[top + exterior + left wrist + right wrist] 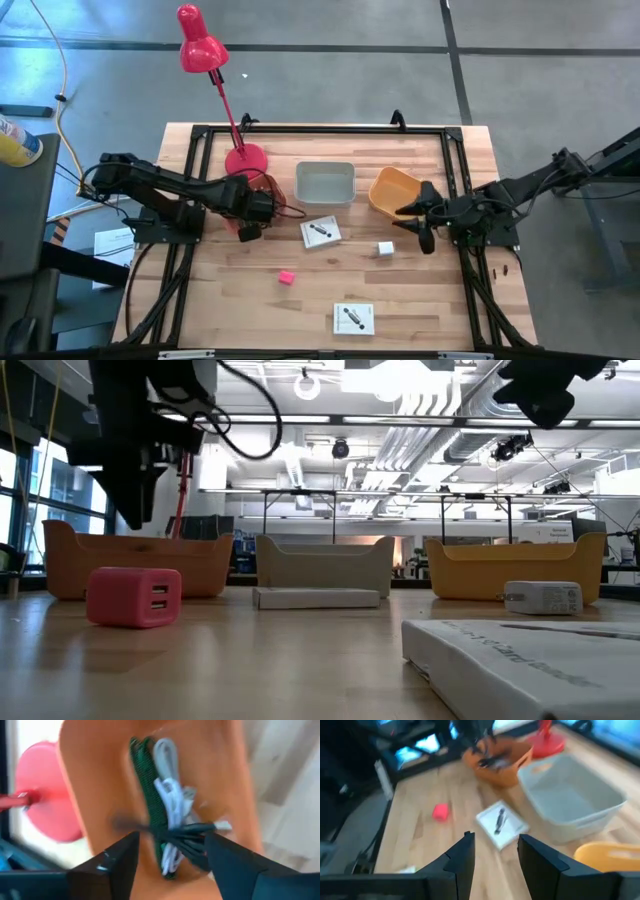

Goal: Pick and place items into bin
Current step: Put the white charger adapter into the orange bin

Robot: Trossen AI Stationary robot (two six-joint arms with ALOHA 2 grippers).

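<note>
Orange bin [100, 785] holds a green cable [150, 805] and white cable [172, 795]; left gripper [170, 852] hovers above, jaws released. Right gripper [495, 850] jaws released, above desk [300, 300].

pink block [134, 597], white packet [530, 660], three bins [322, 565]

1. Red desk lamp [215, 75]: round base sits on the wooden table [300, 305] near its far edge, stem leans toward the far left, shade hangs past the table over the floor.
2. Black metal frame [330, 130] runs along the far edge and down both sides of the tabletop.
3. Grey concrete floor [330, 60] surrounds the table, crossed by dark lines.
4. Yellow cable [58, 60] trails over the floor at far left.
5. Paper sheet [112, 243] lies on the floor beside the table's left edge.
6. Low view: ceiling pipes and lights [420, 400] fill the room behind.
</note>
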